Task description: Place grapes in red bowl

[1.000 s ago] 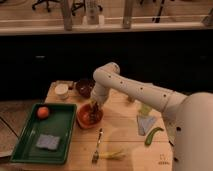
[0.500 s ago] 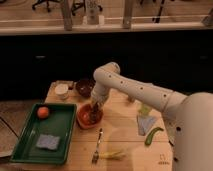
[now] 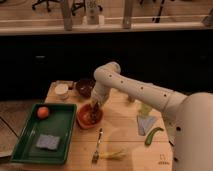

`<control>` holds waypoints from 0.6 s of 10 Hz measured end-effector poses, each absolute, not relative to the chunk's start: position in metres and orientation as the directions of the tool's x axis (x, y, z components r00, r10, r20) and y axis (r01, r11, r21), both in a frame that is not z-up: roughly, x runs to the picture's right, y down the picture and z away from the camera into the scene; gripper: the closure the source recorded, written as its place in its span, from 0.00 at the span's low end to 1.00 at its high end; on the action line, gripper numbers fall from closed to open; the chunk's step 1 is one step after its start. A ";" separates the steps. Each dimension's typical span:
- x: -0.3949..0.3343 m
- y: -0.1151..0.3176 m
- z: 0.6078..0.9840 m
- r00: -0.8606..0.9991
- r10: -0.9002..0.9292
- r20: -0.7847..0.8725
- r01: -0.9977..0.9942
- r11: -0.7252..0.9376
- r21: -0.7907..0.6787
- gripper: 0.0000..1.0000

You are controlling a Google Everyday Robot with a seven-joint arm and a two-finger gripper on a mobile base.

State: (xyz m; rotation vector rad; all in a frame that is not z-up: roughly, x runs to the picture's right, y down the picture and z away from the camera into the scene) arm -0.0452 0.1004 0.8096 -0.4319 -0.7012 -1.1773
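On a wooden desk [image 3: 120,134], a green tray [image 3: 57,124] at the near left corner holds a blue sponge [image 3: 47,141] toward its front and a round orange fruit [image 3: 43,112] at its far end. A fork [image 3: 96,147] lies on the desk just right of the tray. Past the fork, beside the tray's far right corner, sits the red bowl [image 3: 82,122]. The grapes [image 3: 89,115], a dark lumpy cluster, lie inside it. Farther back, a darker brown bowl [image 3: 85,88] and a small white cup [image 3: 62,90] stand side by side near the desk's far edge; what is in them cannot be made out. The robot's gripper [image 3: 94,105] points down into the far side of the red bowl, right over the grapes and close upon them. Whether it is grasping them or has let go cannot be told. The white arm [image 3: 140,92] reaches in from the right, bends at an elbow above the brown bowl, then drops steeply to the gripper.
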 end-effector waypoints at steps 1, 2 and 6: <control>-0.045 0.100 0.810 0.210 -0.685 0.697 0.940 0.339 0.049 0.80; -0.044 0.100 0.810 0.208 -0.686 0.698 0.940 0.337 0.051 0.80; -0.043 0.100 0.810 0.201 -0.686 0.699 0.941 0.333 0.056 0.80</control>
